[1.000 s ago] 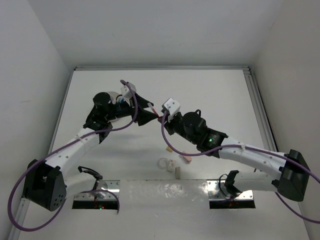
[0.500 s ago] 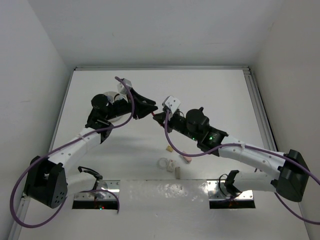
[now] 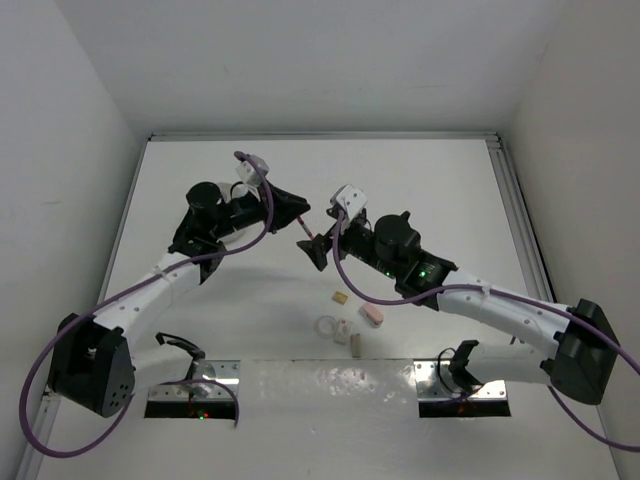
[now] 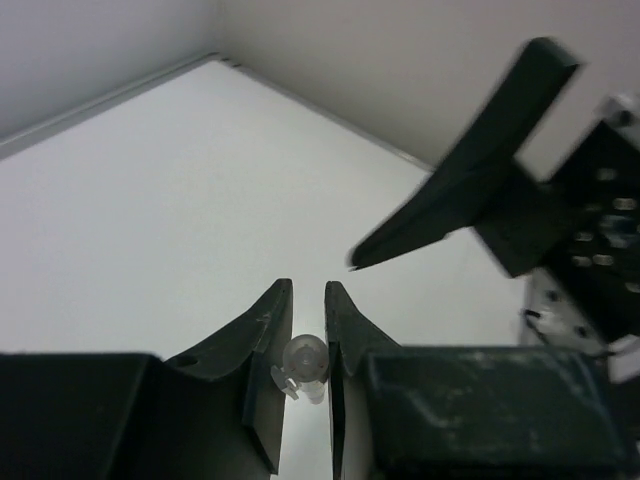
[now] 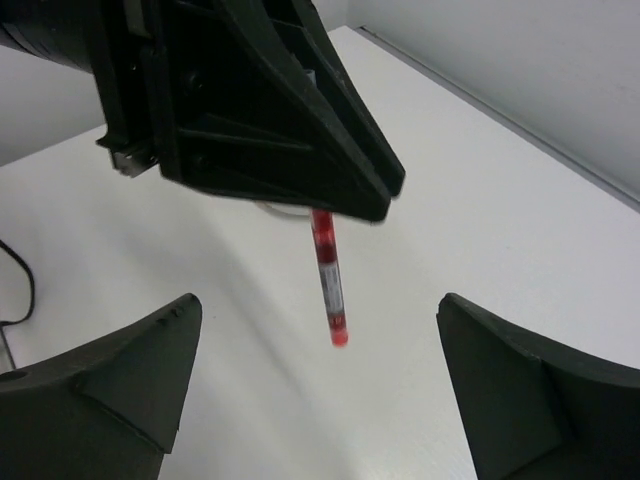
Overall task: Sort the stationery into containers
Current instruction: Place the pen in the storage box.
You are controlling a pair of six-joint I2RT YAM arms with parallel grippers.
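My left gripper (image 4: pixel 308 287) is shut on a red pen (image 5: pixel 330 280). In the right wrist view the pen hangs down out of the left gripper (image 5: pixel 383 200), clear of the table. In the left wrist view its clear end (image 4: pixel 305 360) shows end-on between the two jaws. My right gripper (image 5: pixel 318 305) stands wide open just in front of the pen, touching nothing. From above, the left gripper (image 3: pixel 296 208) and right gripper (image 3: pixel 320 243) face each other mid-table. A curved white rim (image 5: pixel 282 208), probably the container, peeks out under the left gripper.
Near the front middle of the table lie a tan block (image 3: pixel 340 297), a pink eraser (image 3: pixel 371 315), a clear tape ring (image 3: pixel 326 326) and a white eraser (image 3: pixel 355 343). A metal rail (image 3: pixel 515 215) runs along the table's right edge.
The left gripper closed on the red pen. The right gripper, shut before, opened wide, let the pen go and rose a little.
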